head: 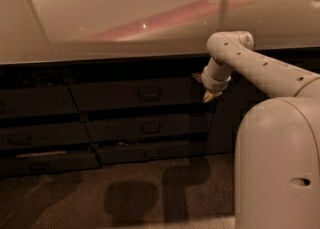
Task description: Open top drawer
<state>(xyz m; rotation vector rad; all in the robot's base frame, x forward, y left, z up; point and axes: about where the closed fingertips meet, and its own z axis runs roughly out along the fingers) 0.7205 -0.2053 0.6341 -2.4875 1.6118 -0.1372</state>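
The top drawer (135,94) is the widest dark grey front of the middle stack, just under the counter edge, with a small dark handle (149,93) at its centre. Its front sits about flush with the fronts around it. My gripper (209,96) hangs from the pale arm at the drawer's right end, pointing down, to the right of the handle and apart from it.
Two shallower dark fronts (150,128) lie below the top drawer. Another stack of dark drawers (40,133) stands to the left. A pale glossy countertop (125,18) spans above. My white base (277,163) fills the lower right. Brown floor (115,198) lies in front.
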